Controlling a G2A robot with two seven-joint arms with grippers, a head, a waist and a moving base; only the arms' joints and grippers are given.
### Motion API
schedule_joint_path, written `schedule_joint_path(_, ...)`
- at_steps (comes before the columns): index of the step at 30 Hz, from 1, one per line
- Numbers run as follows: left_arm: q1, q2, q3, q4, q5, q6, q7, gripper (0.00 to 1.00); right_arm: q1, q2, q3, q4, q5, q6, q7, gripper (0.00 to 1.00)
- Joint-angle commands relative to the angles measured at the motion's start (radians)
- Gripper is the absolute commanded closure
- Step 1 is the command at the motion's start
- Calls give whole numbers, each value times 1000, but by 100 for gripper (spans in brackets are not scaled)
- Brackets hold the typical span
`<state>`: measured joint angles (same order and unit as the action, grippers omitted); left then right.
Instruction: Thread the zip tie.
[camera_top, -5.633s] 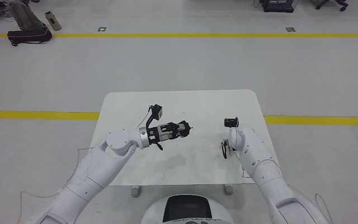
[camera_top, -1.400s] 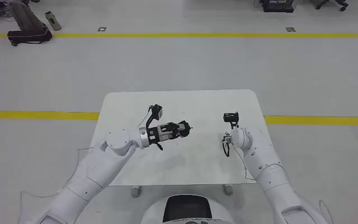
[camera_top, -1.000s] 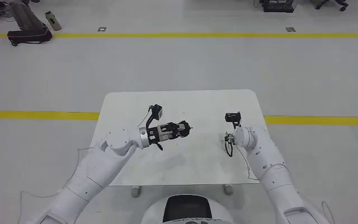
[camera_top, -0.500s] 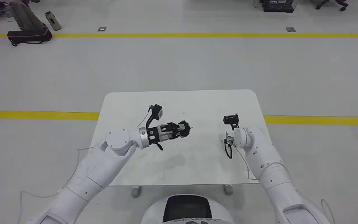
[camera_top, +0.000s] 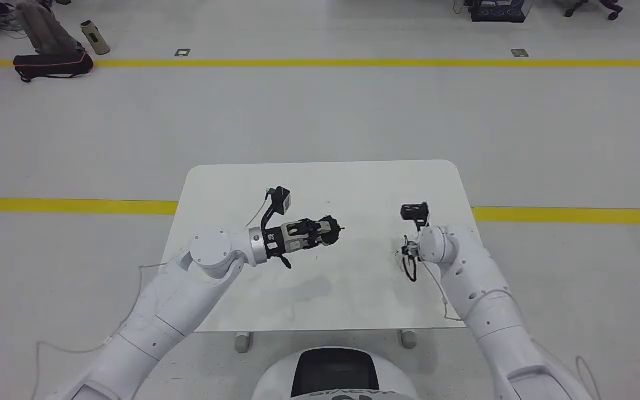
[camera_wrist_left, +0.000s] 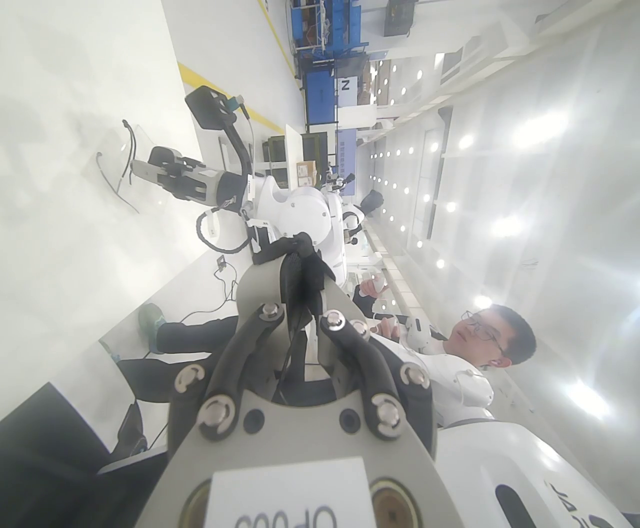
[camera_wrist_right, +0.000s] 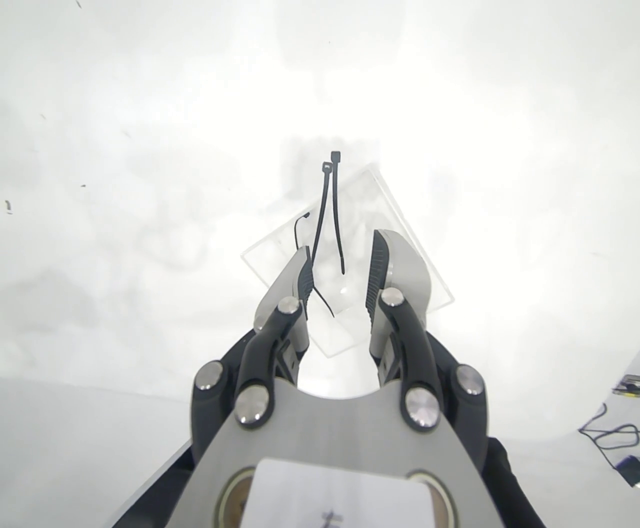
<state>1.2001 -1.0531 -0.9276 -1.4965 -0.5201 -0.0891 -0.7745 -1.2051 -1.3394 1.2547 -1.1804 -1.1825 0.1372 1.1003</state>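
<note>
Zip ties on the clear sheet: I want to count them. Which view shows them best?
Right wrist view: the zip ties lie close, on the clear sheet, ahead of the open right gripper. Left wrist view shows them small and distant; top view barely resolves them.

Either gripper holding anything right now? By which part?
Nothing in the right gripper, open over the zip ties. The left gripper is shut on a bulky black bundle; which part cannot be told.
</note>
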Motion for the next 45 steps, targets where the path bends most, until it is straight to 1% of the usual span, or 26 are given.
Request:
schedule_joint_path(1, 0, 0, 0, 0, 0, 0, 0, 100, -4, 3, 6, -11, -2, -1, 8, 73)
schedule_joint_path(4, 0, 0, 0, 0, 0, 0, 0, 100, -10, 7, 12, -24, -7, -4, 26, 71)
schedule_joint_path(11, 0, 0, 0, 0, 0, 0, 0, 100, -12, 7, -2, -19, -13, 8, 30, 73)
schedule_joint_path(17, 0, 0, 0, 0, 0, 0, 0, 100, -8, 3, -23, -1, -24, 28, 0, 76)
schedule_joint_path(38, 0, 0, 0, 0, 0, 0, 0, 100, 6, -9, -65, 67, -25, 65, -108, 76)
schedule_joint_path(41, 0, 0, 0, 0, 0, 0, 0, 100, 8, -11, -70, 75, -21, 67, -118, 78)
schedule_joint_path(45, 0, 0, 0, 0, 0, 0, 0, 100, 9, -13, -73, 85, -14, 71, -139, 87)
